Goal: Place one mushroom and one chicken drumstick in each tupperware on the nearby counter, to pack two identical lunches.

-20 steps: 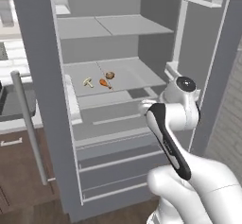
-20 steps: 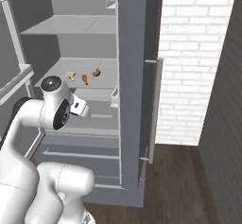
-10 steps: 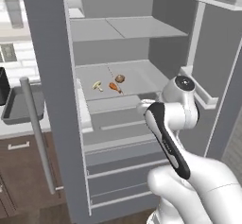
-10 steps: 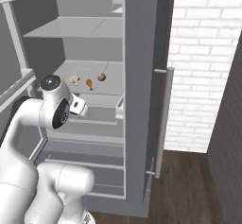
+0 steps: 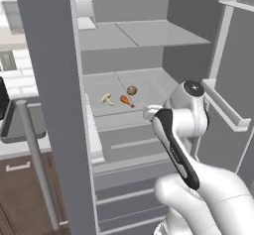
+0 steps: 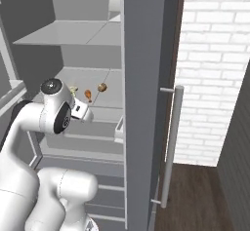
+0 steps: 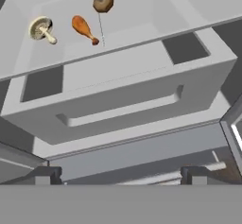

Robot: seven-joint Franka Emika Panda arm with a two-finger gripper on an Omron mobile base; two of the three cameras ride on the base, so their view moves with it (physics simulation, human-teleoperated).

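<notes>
On the middle shelf of the open fridge lie a cream-white mushroom point(image 5: 106, 98) point(image 6: 73, 89) point(image 7: 41, 29), an orange chicken drumstick point(image 5: 126, 100) point(image 6: 88, 95) point(image 7: 84, 28) and a brown-capped mushroom point(image 5: 132, 90) point(image 6: 102, 86) point(image 7: 103, 1). My gripper point(image 5: 149, 112) point(image 6: 80, 112) point(image 7: 120, 176) hangs in front of and below that shelf, open and empty, apart from the food. A grey tupperware point(image 5: 12, 130) rests on the light counter point(image 5: 20, 148) at the far left, partly behind the fridge door.
The left fridge door point(image 5: 54, 105) with its bar handle point(image 5: 34, 164) stands between the shelf and the counter. The right door's bins point(image 5: 228, 110) jut in beside my arm. A drawer front point(image 7: 123, 100) sits under the shelf. A brick wall point(image 6: 215, 54) is to the right.
The whole picture has shifted and grown: the base has driven closer to the fridge. The food on the shelf lies as before and the gripper stays open.
</notes>
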